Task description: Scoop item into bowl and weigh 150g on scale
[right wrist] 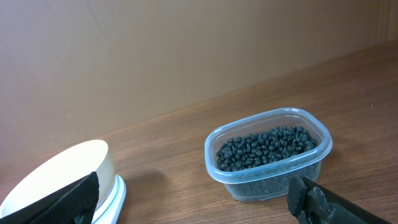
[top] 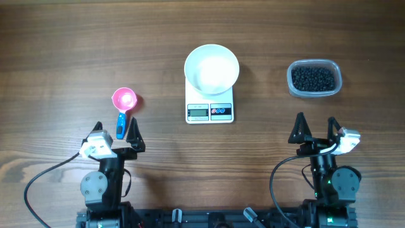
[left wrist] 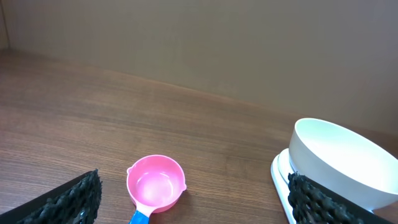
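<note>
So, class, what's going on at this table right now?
Nothing is being handled yet. The left gripper and the right gripper are both open and empty, at the near side of the table. The white bowl stands empty on the scale. The black beans sit in a clear tub to the right. A pink scoop lies just ahead of the left gripper, untouched.

- L gripper [top: 116,123]: jaws spread wide, gripping nothing, pointing fwd.
- R gripper [top: 315,118]: jaws wide too, empty, pointing fwd.
- Both arms folded back.
</note>
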Motion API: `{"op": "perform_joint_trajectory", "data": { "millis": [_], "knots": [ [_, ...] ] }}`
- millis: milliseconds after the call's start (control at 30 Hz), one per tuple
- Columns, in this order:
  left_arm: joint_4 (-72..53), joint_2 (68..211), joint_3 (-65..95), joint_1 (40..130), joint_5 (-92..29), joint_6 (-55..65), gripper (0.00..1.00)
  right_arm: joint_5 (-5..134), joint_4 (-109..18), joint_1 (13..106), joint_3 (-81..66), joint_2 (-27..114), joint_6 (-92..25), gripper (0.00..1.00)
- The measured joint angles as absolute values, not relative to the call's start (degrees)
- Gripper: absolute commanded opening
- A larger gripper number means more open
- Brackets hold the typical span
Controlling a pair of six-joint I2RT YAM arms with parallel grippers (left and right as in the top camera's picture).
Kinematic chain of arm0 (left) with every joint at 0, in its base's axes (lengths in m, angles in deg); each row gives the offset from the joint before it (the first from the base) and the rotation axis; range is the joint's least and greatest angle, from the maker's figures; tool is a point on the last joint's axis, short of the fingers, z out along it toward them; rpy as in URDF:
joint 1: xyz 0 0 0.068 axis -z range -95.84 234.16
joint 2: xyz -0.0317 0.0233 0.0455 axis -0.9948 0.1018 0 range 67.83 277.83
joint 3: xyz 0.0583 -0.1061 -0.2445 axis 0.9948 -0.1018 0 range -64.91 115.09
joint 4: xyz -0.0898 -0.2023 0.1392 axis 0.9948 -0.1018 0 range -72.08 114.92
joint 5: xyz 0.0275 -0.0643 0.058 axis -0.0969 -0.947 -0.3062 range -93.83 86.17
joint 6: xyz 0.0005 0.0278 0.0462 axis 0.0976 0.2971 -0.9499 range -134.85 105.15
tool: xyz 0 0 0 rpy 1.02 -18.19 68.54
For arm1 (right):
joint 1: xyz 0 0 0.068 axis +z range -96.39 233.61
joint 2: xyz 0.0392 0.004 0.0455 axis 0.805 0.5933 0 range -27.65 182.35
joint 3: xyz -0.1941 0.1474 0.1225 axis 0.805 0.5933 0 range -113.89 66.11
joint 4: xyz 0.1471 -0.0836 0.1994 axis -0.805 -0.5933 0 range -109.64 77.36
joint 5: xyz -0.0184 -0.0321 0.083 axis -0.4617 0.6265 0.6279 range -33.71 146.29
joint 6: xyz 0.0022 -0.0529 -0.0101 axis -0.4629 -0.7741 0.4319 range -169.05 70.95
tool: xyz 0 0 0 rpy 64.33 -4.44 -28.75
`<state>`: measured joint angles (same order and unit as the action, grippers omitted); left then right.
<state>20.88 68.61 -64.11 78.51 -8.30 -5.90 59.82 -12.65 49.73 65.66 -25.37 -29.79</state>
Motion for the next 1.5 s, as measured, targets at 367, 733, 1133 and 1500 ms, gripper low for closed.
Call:
{"op": "perform_joint_trajectory", "data": {
  "millis": [367, 733, 1133, 1500],
  "knots": [
    [20.9, 68.6, -64.1, 78.5, -8.3, -5.9, 1.0, 59.8, -12.7, 49.7, 65.7, -25.4, -27.2, 1.0],
    [22.4, 68.6, -64.1, 78.5, -10.6, -5.9, 1.0, 60.1, -12.7, 49.7, 65.7, -25.3, -17.8, 1.0],
    [27.1, 68.6, -64.2, 78.5, -11.4, -1.6, 1.0, 65.4, -12.3, 49.7, 63.4, -15.5, -25.5, 1.0],
    [26.9, 85.6, -51.0, 78.5, -12.8, -1.4, 1.0, 68.6, -23.7, 49.7, 37.6, 8.3, -28.8, 1.0]
  ]
}}
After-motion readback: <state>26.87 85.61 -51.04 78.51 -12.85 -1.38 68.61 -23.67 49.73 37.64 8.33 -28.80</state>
